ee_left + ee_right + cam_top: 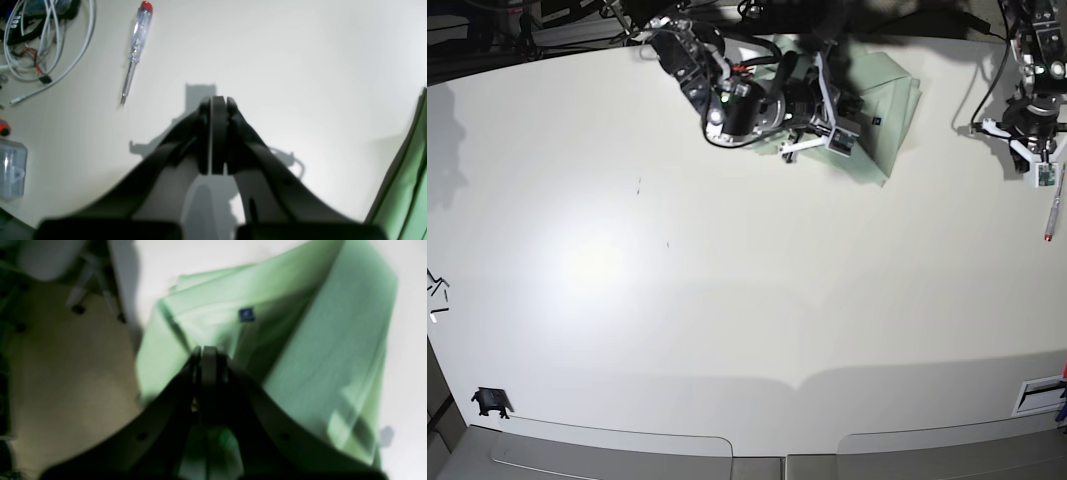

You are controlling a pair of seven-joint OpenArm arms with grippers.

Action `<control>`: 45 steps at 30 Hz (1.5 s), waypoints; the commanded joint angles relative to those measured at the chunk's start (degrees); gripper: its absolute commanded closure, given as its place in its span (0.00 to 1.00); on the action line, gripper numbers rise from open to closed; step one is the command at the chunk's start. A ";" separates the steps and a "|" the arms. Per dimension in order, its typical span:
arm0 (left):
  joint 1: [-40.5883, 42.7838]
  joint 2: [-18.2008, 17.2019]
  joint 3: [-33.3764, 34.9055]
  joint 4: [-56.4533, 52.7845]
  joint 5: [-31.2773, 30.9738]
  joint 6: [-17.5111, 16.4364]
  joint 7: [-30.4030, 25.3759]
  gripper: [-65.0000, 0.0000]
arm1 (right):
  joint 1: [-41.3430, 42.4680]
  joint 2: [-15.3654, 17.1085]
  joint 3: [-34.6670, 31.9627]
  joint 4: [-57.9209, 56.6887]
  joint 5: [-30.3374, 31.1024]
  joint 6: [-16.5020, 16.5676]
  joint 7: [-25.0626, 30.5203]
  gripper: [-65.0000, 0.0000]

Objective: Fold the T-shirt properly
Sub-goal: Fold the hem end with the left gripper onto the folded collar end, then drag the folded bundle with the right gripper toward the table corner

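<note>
The T-shirt (300, 350), upper right of the right wrist view, looks soft, light; best pinched at a folded edge. Both pincers, left pincer (215, 100) and right pincer (206, 350), are closed, the left one empty.

We see a plain mint-green T-shirt (320, 350) with a small blue tag (247, 314), black fingers (218, 110), a white table (727, 300), and a clear, red-capped screwdriver (136, 46).

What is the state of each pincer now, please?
Left pincer: closed, empty, above the bare table.
Right pincer: closed over the T-shirt; a grip cannot be told.
</note>
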 commanded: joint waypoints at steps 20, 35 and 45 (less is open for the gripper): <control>0.31 -0.70 -0.55 0.96 -1.95 0.22 -1.09 1.00 | 1.22 6.29 30.97 -18.14 -13.90 -10.49 6.29 1.00; 0.31 -0.70 -0.55 0.96 -1.99 0.22 -1.33 1.00 | 0.28 22.71 54.90 -18.16 -4.96 -10.58 5.22 1.00; 0.28 -0.70 -0.57 0.96 -1.95 0.24 -4.39 1.00 | 5.81 24.30 55.60 -12.11 4.83 -10.56 4.76 1.00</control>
